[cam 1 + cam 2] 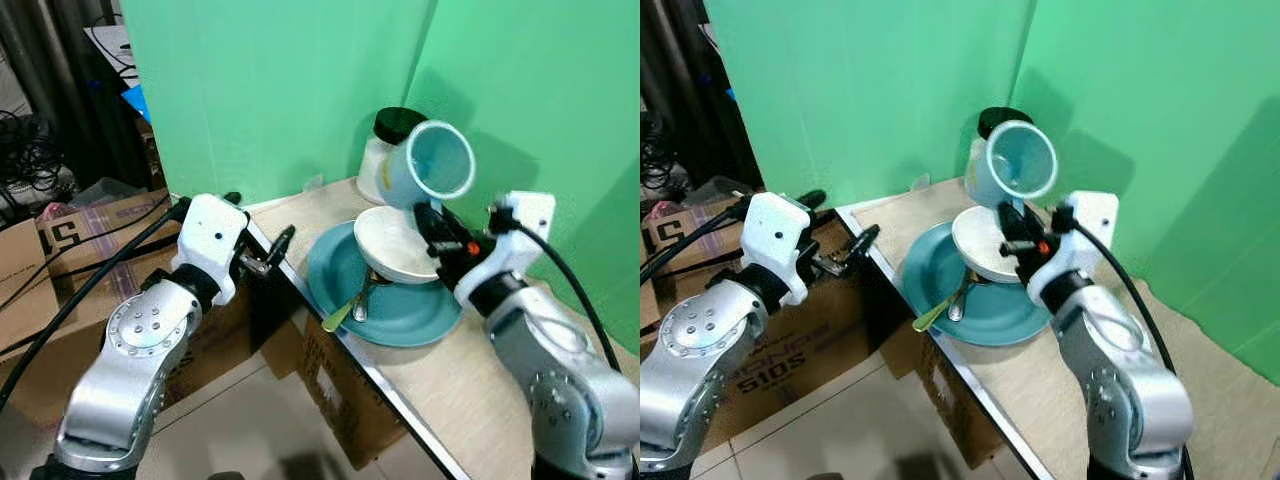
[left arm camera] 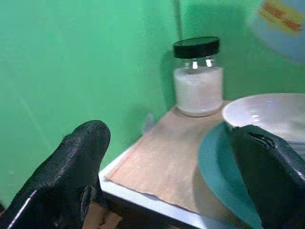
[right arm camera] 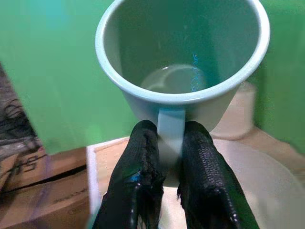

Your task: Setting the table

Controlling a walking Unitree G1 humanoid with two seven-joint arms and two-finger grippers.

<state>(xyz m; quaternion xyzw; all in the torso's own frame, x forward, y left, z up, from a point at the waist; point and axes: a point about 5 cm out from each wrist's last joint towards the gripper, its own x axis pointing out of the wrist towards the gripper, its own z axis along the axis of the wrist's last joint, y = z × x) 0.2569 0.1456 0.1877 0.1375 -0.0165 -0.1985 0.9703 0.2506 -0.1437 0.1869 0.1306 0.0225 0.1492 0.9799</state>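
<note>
Right gripper [image 3: 167,191] clamped on the handle of a pale blue mug [image 1: 437,163], black fingers [image 3: 140,167] pressed against either side of the handle in the right wrist view. Mug held aloft in the upper middle of the left eye frame, tilted so its open mouth faced the camera, above a white bowl [image 1: 397,245]. Inside of the mug looked bare.

Bowl sat on a teal plate [image 1: 400,315] at centre frame, toward the plate's far side. Two spoons lay on the plate's near-left part: one with a yellow-green handle [image 1: 337,316] jutting past the plate rim toward the table edge, one metal spoon [image 1: 362,300] just beside it, both running in under the bowl's edge.

Behind the mug, near the green backdrop, stood a glass jar [image 2: 198,78] with a black lid and white contents, upright on the light wooden table [image 1: 480,390], partly hidden by the mug in the head views.

Left gripper [image 1: 272,250] hung at centre left of the frame, just off the table's left edge and apart from the plate, fingers [image 2: 71,176] spread wide with nothing between them, pointed toward the jar and plate.

Cardboard boxes [image 1: 75,235] sat on the floor at lower left, with dark cables [image 1: 30,150] at upper left.
</note>
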